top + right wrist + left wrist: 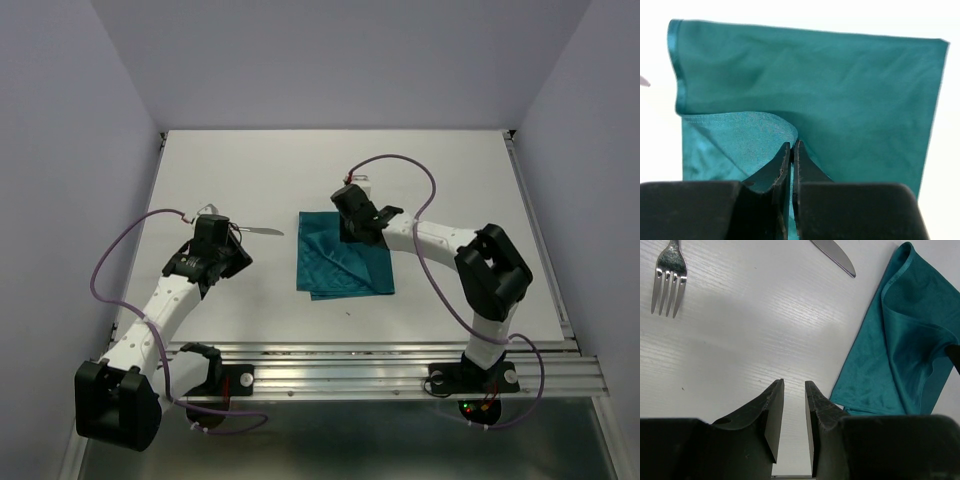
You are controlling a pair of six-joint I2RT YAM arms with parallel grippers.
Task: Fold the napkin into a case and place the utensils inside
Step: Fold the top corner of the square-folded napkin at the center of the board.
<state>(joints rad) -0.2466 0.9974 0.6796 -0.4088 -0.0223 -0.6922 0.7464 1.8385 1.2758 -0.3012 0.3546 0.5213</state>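
**A:** What is lying on the desk (450, 180)?

**B:** A teal napkin (345, 270) is lying in the middle of the white desk, already doubled into a rough rectangle. A knife (262, 232) is lying just left of it, with its blade tip pointing toward the cloth. A fork (667, 277) is lying further left (it is only clear from the left wrist camera).

**A:** What are the arms doing?

**B:** The right arm (440, 240) is reaching over the napkin's far edge. Its jaws are clenched. They seem to be pinching a raised curl of the upper layer, though the contact itself is hiding behind the fingertips. The left arm (160, 300) is hovering over bare desk, left of the napkin and near the cutlery. Its jaws are standing partly parted, with nothing between them.

**A:** Which step is this?

**B:** Folding, by my reading. The cloth is not yet forming a narrow pocket, and both utensils are lying outside it, untouched.

**A:** What is the next move calling for?

**B:** Probably the pinched layer needs carrying across and laying flat, so a slim sleeve forms with one end open. The lower layers should not be dragged along with it. The left jaws are sitting free to steady the near edge. Afterwards they could go for the knife, which is lying flat and would need a low, careful pinch.
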